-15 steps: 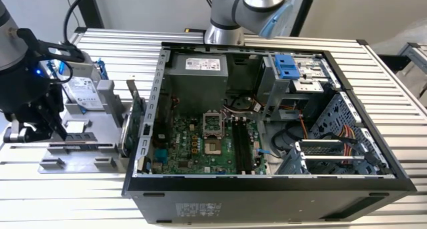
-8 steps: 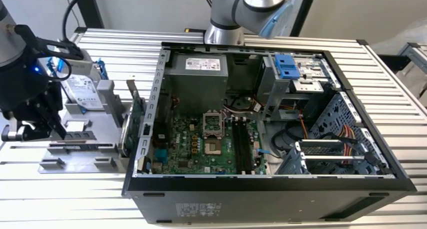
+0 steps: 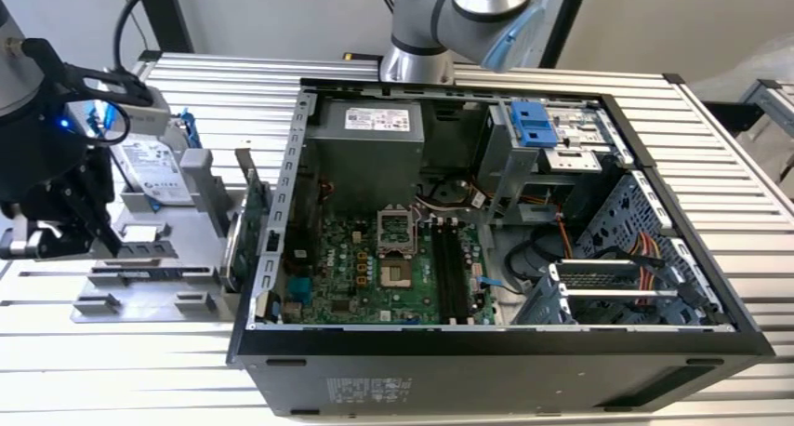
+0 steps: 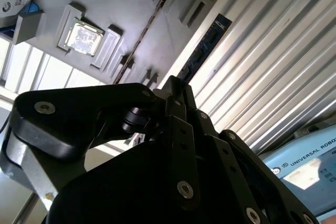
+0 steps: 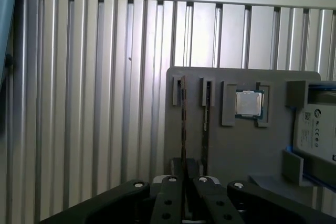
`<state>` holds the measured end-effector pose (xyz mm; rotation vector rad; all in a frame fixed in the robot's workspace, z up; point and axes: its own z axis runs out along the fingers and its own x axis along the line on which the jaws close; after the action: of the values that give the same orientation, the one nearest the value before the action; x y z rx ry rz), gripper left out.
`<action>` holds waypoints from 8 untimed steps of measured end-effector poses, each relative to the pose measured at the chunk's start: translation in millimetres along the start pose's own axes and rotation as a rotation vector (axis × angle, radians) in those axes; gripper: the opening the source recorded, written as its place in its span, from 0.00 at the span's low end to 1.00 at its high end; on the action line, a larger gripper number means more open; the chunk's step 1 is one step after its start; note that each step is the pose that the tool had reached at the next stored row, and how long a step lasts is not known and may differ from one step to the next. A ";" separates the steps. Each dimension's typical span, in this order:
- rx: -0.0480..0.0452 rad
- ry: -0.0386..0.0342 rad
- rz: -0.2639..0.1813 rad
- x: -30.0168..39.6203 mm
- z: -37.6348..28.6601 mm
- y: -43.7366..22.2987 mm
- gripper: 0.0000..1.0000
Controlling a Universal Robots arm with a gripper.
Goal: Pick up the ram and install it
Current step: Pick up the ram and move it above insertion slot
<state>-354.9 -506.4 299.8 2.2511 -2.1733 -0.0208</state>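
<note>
Gripper [image 5: 187,184] fingers drawn in, pinching end of ram [image 5: 182,129]. Ram on edge lifted out of holder [image 5: 236,150] slot, beside second stick [image 5: 206,129]. Holder at exterior view's left of case [image 3: 496,361].

Silver ribbed stripes run right across the table [image 3: 125,379]. Black case [image 3: 496,366], green board [image 3: 360,268] with black slots, a bright blue bracket [image 3: 531,124], orange and yellow wires [image 3: 645,254]. Plain grey holder [image 3: 162,291]. Silver drive [image 3: 155,170] with a white label and blue rails. Shiny silver chip [image 5: 248,103]. The ram [image 5: 182,114] shows a dark edge. Gripper [image 5: 184,181] matte black, arm [image 3: 490,7] silver and pale blue.
</note>
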 end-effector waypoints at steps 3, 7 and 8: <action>0.0000 0.0000 0.000 0.0 -1.9 0.0 0.00; 0.0000 0.0000 0.000 0.1 -4.4 0.0 0.00; 0.0001 -0.0001 0.000 0.1 -5.0 0.0 0.00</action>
<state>-354.8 -506.5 304.7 2.2513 -2.1732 -0.0208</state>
